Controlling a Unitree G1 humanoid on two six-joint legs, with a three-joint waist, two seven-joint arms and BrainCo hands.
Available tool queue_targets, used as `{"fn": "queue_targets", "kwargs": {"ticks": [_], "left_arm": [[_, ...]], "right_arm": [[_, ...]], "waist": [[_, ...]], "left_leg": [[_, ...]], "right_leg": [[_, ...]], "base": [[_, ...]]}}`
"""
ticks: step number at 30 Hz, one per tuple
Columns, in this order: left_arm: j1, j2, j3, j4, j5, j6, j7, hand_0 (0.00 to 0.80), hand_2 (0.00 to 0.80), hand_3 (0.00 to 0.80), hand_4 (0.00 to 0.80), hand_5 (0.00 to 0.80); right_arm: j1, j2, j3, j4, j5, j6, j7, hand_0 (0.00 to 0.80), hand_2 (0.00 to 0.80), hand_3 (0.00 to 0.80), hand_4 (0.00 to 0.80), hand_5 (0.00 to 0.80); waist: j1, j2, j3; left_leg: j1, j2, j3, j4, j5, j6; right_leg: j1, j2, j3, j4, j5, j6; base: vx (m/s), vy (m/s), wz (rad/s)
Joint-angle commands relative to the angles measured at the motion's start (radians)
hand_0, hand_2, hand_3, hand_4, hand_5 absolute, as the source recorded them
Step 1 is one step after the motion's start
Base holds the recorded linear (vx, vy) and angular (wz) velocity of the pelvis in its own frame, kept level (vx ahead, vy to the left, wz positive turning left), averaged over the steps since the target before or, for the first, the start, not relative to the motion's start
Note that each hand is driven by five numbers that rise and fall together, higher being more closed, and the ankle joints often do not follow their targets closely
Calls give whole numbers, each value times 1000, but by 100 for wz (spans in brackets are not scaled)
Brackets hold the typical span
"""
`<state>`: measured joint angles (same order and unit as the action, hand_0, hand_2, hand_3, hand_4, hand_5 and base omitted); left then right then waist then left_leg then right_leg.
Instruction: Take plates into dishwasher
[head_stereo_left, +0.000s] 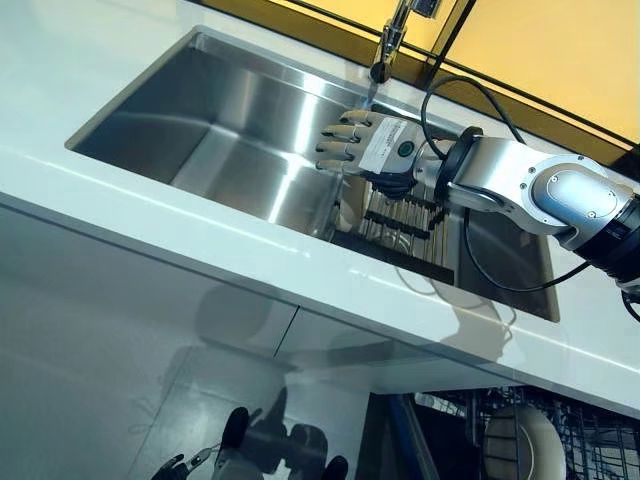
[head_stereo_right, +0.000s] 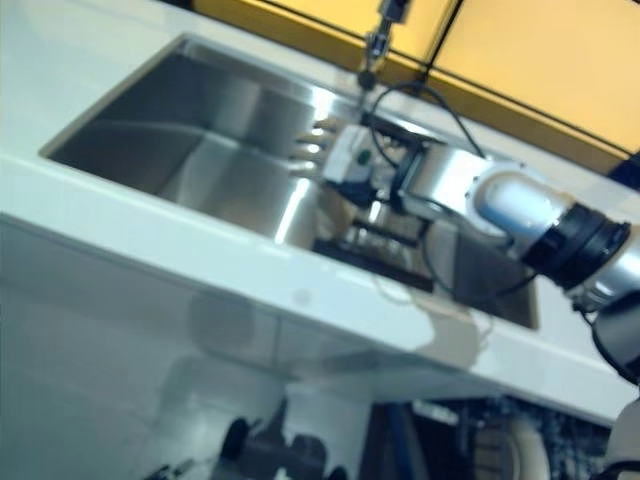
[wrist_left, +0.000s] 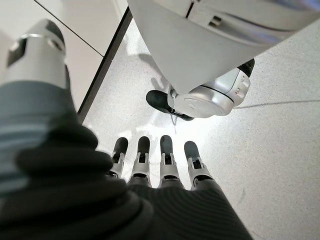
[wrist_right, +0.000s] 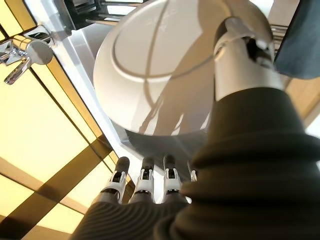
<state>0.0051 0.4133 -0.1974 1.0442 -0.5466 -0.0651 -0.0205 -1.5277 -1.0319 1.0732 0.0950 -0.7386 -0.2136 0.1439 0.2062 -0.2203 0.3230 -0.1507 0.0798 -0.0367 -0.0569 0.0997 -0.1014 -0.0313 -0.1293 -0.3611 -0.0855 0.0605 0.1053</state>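
right hand (head_stereo_left: 375, 145) | fingers straight, over sink (head_stereo_left: 230, 120) | plate (wrist_right: 160, 65) (white) close

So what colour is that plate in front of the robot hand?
Plain white: the round glossy plate shows best in the right wrist view.

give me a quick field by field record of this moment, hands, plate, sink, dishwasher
right hand: over the sink, fingers straight, open, holding nothing
left hand: low, above the floor, fingers straight, idle
plate: white, in the sink by the right hand, seen close in the right wrist view; not grasped
sink: steel, set in a white counter, dark rack at its right end
faucet: behind the sink
dishwasher: open below the counter, one white plate already in its rack
task state: plate not yet picked up
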Motion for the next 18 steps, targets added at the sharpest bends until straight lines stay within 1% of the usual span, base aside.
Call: {"fn": "queue_targets", "kwargs": {"ticks": [1, 6, 13, 18], "left_arm": [[1, -3, -17, 0, -41, -20, -13, 0, 0, 0, 0, 0], [-2, -6, -15, -7, -50, -24, -18, 0, 0, 0, 0, 0], [-6, -7, -16, -18, -72, -15, -21, 0, 0, 0, 0, 0], [-7, -13, -21, -25, -97, -17, -27, 0, 0, 0, 0, 0]], "right_arm": [[-46, -49, 32, 18, -17, 3, -7, 0, 0, 0, 0, 0], [-43, -49, 37, 29, -21, -3, -10, 0, 0, 0, 0, 0], [-43, -40, 44, 44, -32, 8, 7, 0, 0, 0, 0, 0], [-64, -21, 60, 78, -69, 16, 24, 0, 0, 0, 0, 0]], "waist": [[0, 4, 20], [1, 8, 32], [5, 12, 50], [9, 25, 68]], "left_leg": [[14, -58, 46, -30, -36, 52], [3, -59, 45, -30, -32, 51], [-11, -62, 45, -30, -25, 51], [-32, -66, 46, -30, -16, 50]], "right_leg": [[-41, 0, 20, 12, 68, 63], [-49, -1, 20, 11, 69, 63], [-62, 0, 19, 10, 74, 63], [-79, -1, 20, 8, 78, 61]], "base": [[0, 0, 0], [0, 0, 0], [0, 0, 0], [-30, 21, 0]]}}
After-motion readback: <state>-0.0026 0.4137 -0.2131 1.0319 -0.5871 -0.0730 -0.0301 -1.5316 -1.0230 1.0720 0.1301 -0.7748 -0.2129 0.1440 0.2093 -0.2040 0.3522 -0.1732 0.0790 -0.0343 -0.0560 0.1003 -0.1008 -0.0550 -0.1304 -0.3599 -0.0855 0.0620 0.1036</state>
